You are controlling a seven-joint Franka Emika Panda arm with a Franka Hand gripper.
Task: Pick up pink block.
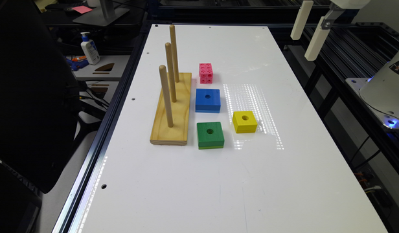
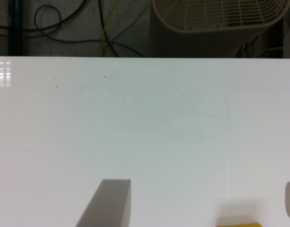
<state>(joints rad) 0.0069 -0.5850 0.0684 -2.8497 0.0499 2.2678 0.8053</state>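
My gripper (image 1: 305,34) hanging released, high off the table's (image 1: 193,181) far right corner in the exterior view.
Fingers (image 2: 109,203) are spreading wide; pink block (image 1: 206,73) is sitting on the table beside the wooden peg stand (image 1: 172,110), just behind the blue block (image 1: 208,100). Lotion bottle (image 1: 90,48) label unreadable.

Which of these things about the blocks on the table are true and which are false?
1. The pink block is lying on the white table. True.
2. The gripper is holding the pink block. False: it hangs open, high above the table edge at the exterior view's right, holding nothing.
3. The blue block sits between the pink block and the green block. True.
4. The yellow block is threaded on a peg. False: it lies on the table; all three pegs of the wooden peg stand are bare.
5. The pink block is the biggest block. False: it looks the smallest.
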